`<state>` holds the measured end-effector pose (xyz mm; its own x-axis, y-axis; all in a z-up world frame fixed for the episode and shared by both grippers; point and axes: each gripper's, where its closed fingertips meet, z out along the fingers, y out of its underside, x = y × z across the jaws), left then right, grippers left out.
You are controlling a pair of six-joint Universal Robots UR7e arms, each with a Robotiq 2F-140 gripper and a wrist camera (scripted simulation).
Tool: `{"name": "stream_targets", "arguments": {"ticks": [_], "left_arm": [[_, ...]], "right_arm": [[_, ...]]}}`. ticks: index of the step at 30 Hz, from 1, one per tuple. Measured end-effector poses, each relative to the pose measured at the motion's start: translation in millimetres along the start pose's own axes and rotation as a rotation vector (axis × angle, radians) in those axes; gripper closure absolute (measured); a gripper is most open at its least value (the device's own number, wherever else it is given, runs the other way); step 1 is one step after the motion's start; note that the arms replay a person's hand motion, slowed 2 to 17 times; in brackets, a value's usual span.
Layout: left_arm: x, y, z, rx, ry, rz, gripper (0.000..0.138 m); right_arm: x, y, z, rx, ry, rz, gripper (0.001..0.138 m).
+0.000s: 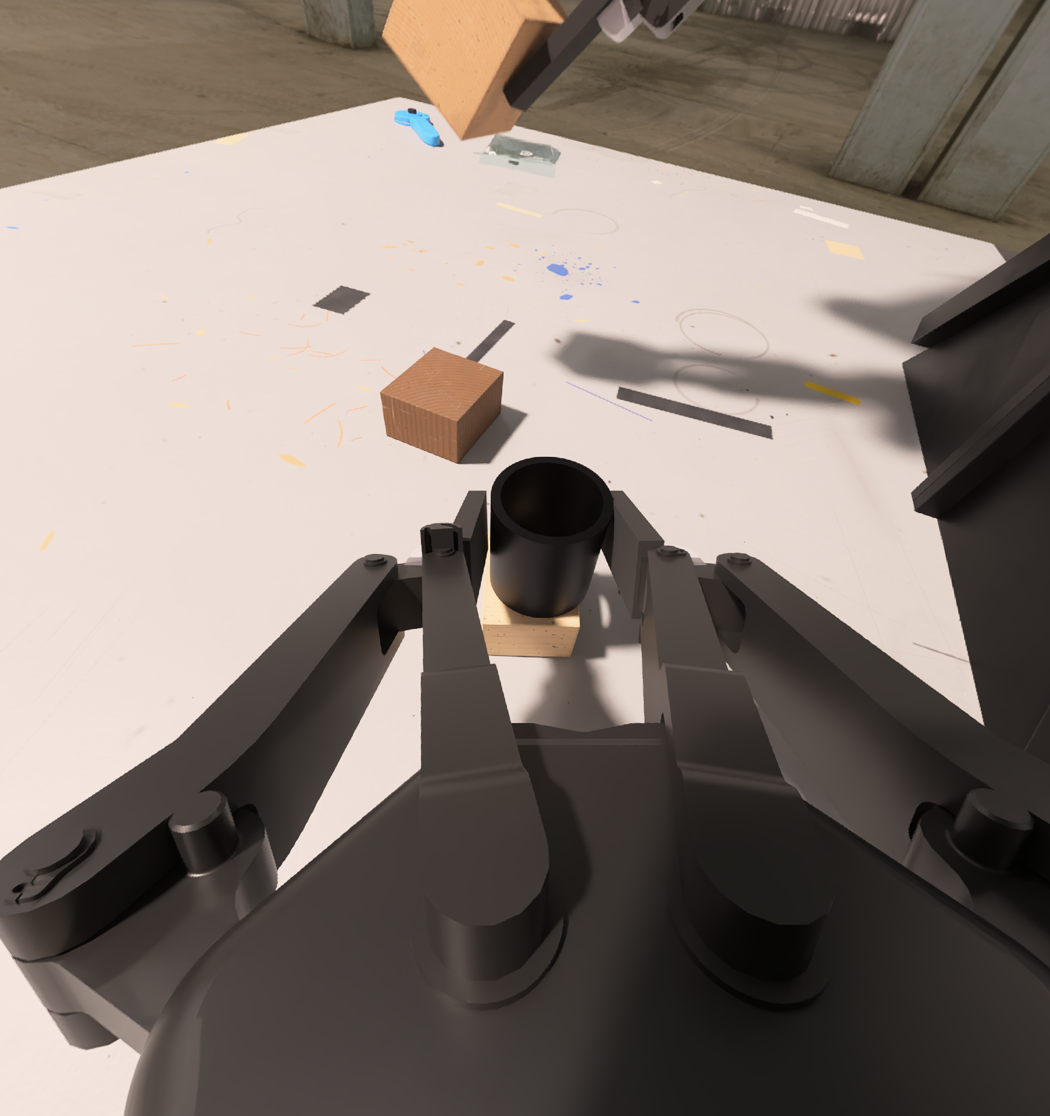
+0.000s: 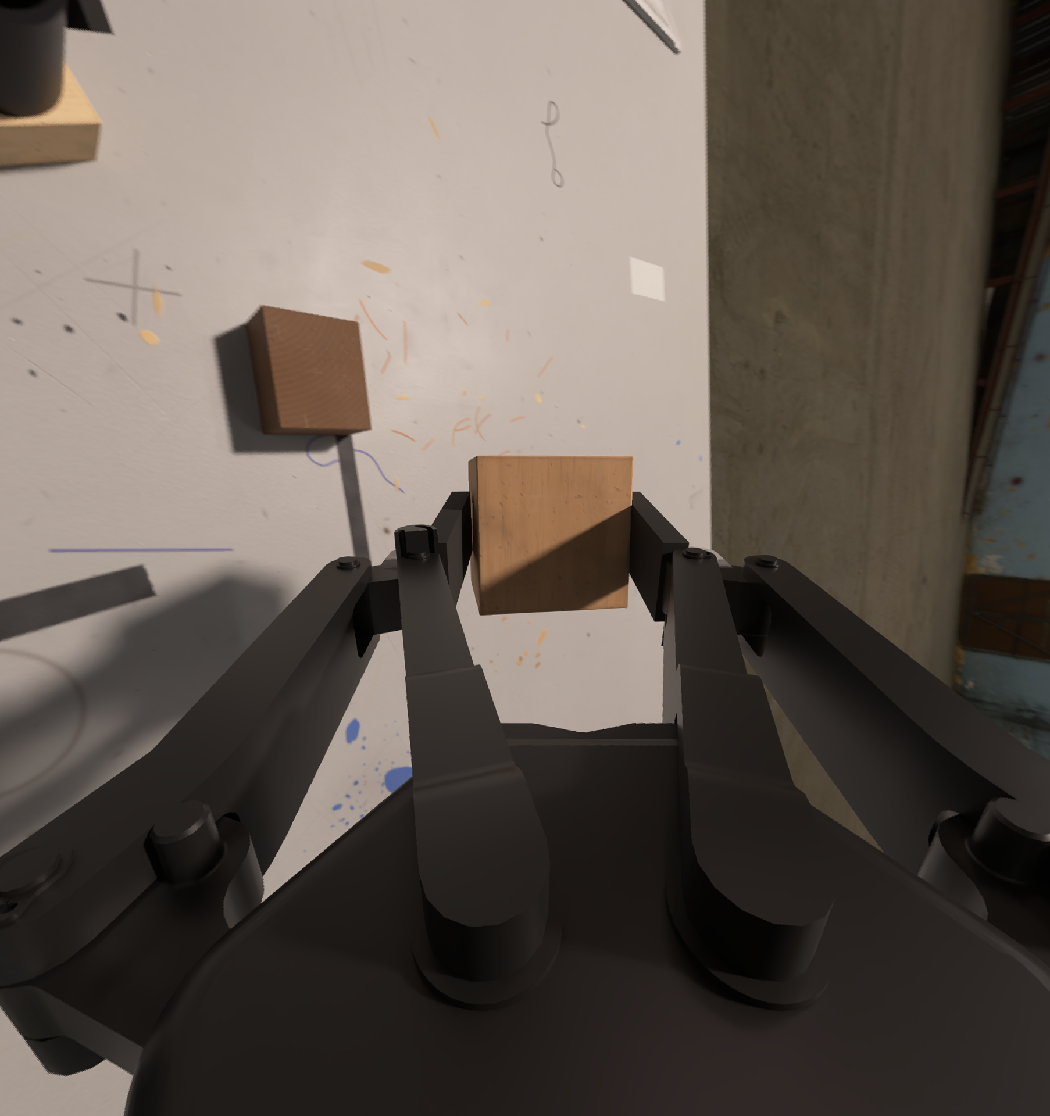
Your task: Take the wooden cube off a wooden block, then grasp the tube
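Observation:
A black tube (image 1: pixel 547 537) stands upright on a pale flat wooden block (image 1: pixel 531 637) on the white table (image 1: pixel 178 435). My left gripper (image 1: pixel 550 513) is shut on the tube, one finger pressed on each side. My right gripper (image 2: pixel 550 513) is shut on a light wooden cube (image 2: pixel 550 531) and holds it in the air above the table. The cube (image 1: pixel 468 60) also shows at the top of the left wrist view. A darker brown wooden block (image 1: pixel 444 401) sits alone on the table beyond the tube; it also shows in the right wrist view (image 2: pixel 311 368).
A blue tool (image 1: pixel 417 127) and a clear bag of small parts (image 1: pixel 519 154) lie near the table's far edge. A dark metal structure (image 1: pixel 1006 423) stands at the right. In the right wrist view the table edge runs beside concrete floor (image 2: pixel 830 362).

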<state>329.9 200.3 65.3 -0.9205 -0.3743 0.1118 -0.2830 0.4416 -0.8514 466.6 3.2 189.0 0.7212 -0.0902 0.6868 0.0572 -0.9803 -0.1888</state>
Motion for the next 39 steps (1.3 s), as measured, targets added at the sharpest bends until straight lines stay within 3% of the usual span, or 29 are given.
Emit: {"name": "stream_targets", "arguments": {"ticks": [10, 20, 29, 39], "left_arm": [[-1.3, -1.7, 1.3, 0.006, 0.004, -0.011, 0.088], [-1.4, -5.3, 3.7, 0.019, 0.013, -0.023, 0.088], [-2.1, -7.3, 6.6, 0.020, 0.018, -0.028, 0.088], [-3.6, -9.0, 10.2, 0.018, 0.017, -0.027, 0.088]], "right_arm": [[43.3, 49.4, -24.9, -0.026, 0.170, 0.049, 0.074], [69.3, 101.8, -34.8, -0.050, 0.272, 0.096, 0.074], [79.6, 143.2, -28.4, -0.067, 0.342, 0.092, 0.074], [78.0, 180.3, -6.1, -0.098, 0.387, 0.080, 0.074]]}}
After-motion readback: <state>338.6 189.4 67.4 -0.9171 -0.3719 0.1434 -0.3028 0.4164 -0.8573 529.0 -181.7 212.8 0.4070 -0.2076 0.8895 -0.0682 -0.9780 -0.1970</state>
